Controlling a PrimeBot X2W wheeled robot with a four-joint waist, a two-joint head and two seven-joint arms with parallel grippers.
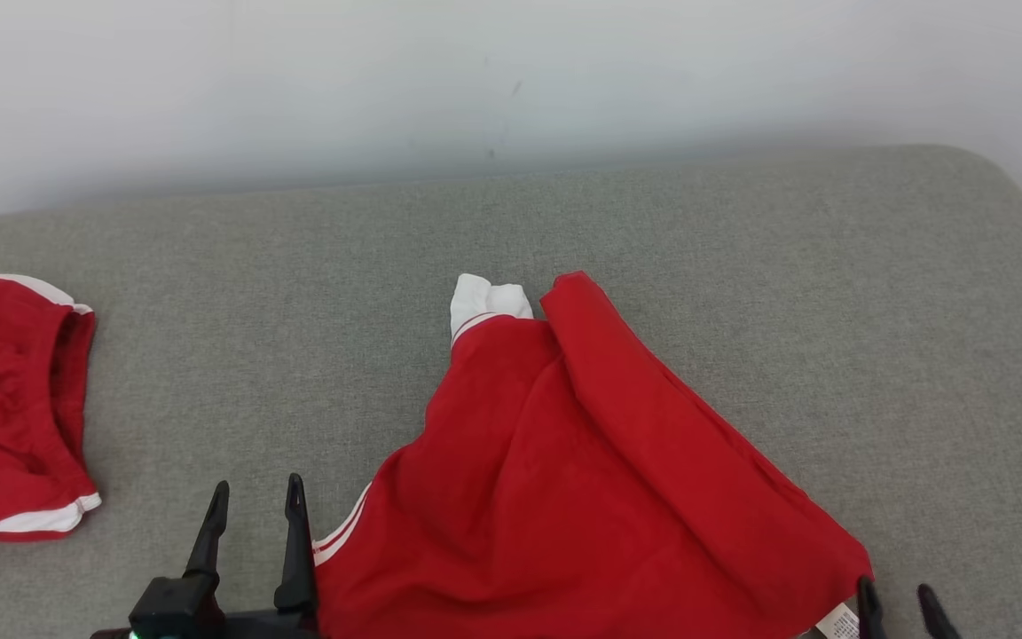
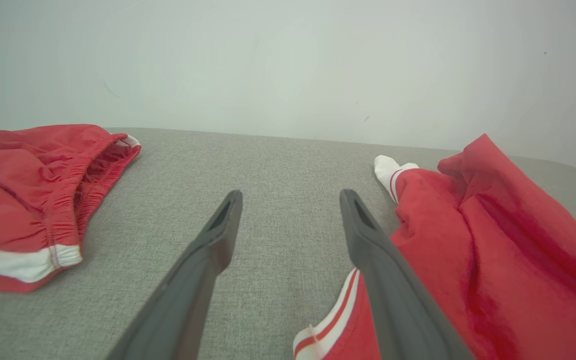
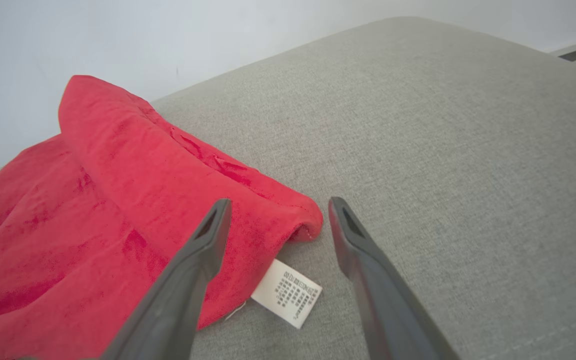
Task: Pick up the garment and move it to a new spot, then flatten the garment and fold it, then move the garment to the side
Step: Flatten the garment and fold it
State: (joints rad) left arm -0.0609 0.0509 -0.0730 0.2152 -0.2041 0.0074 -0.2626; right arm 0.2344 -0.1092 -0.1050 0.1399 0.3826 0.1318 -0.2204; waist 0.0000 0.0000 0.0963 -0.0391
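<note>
- The garment (image 1: pixel 582 461), red with white trim, lies crumpled on the grey cushion (image 1: pixel 742 266), right of centre and running down to the near edge of the head view.
- A long fold runs along the garment's right side, and a white cuff (image 1: pixel 484 297) pokes out at its far end.
- The left gripper (image 1: pixel 258 486) sits at the lower left with its fingers spread and nothing between them, just beside the garment's striped hem (image 1: pixel 338 532).
- The left wrist view brings that hem (image 2: pixel 328 325) close, right against the gripper's (image 2: pixel 290 195) right finger; whether they touch I cannot tell.
- The right gripper (image 1: pixel 894 586) shows as two dark tips at the garment's near right corner.
- From the right wrist, its fingers (image 3: pixel 218 225) are parted and empty. The folded corner of the garment (image 3: pixel 93 200) lies just ahead of them.
- A white label (image 3: pixel 286 292) lies on the cushion beneath that corner, its print too small to read. In the head view it is a pale scrap (image 1: pixel 839 621) at the bottom edge.
- Another red garment (image 1: pixel 5 408) lies well apart at the far left, and the left wrist view shows its gathered elastic waistband (image 2: pixel 83 185).
</note>
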